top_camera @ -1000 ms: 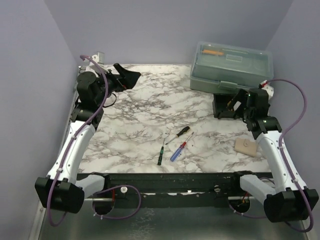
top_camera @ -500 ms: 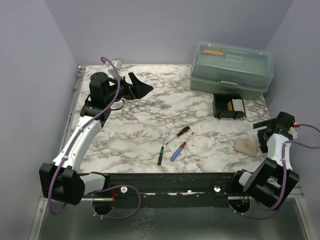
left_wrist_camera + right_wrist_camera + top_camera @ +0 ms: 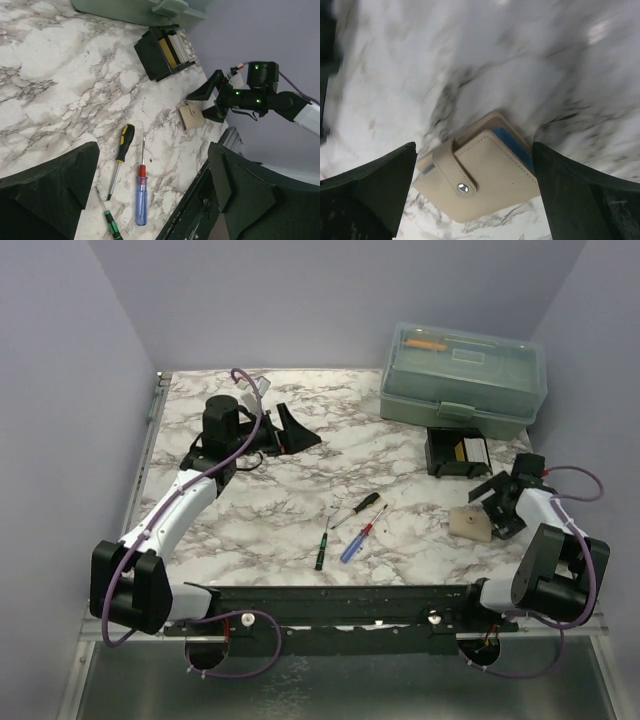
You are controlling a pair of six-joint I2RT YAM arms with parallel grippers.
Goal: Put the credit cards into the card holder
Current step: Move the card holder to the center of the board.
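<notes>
Right wrist view: card holder point(image 3: 482, 177), snapped shut, by table point(image 3: 260, 510) right edge; probably soft, light; pinch across its sides; right gripper point(image 3: 474, 148) and left gripper point(image 3: 152, 150) spread wide, empty

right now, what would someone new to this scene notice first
The big translucent green toolbox at the far right corner of the marble table stands out most. Next comes the small tan card holder, snapped shut near the right edge, with the right gripper open over it. Three screwdrivers lie loose at the near middle.
</notes>
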